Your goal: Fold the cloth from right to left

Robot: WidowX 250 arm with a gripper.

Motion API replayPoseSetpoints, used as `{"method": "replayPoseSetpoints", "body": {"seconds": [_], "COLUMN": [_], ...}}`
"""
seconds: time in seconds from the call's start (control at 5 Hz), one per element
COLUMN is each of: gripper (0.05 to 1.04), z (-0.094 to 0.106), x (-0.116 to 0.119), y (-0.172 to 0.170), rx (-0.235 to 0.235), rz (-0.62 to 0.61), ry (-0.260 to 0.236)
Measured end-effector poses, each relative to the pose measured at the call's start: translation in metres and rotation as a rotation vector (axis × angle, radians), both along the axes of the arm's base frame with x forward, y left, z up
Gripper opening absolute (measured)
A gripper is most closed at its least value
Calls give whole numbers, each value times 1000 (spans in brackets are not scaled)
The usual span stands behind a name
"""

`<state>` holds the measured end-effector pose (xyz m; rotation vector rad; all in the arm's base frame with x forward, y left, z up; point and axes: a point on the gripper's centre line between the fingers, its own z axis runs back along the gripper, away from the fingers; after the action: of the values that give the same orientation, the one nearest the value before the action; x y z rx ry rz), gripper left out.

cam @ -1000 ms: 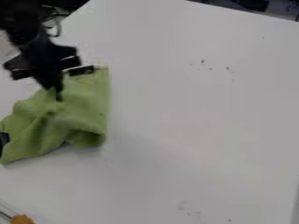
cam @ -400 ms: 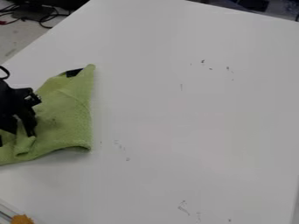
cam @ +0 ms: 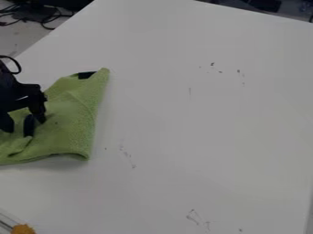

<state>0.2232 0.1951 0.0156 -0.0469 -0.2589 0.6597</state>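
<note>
Presumably, the release or adjustment step of the fold is represented. The gripper [cam: 24, 127] is positioned at the cloth [cam: 70, 114], its fingers spread. The cloth is situated, partly rumpled, at the left of the table [cam: 202, 114]. Clearance by lifting, or a pinch of the right edge for leftward carrying, is next required.
</note>
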Motion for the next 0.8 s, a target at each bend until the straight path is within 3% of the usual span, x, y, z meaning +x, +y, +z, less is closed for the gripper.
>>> {"method": "replayPoseSetpoints", "body": {"seconds": [0.2, 0.4, 0.8], "gripper": [1001, 1000, 1000], "z": [13, 32, 55], "x": [11, 32, 60], "y": [2, -4, -17], "rx": [49, 111, 164], "rz": [-71, -167, -450], "ry": [54, 76, 48]}}
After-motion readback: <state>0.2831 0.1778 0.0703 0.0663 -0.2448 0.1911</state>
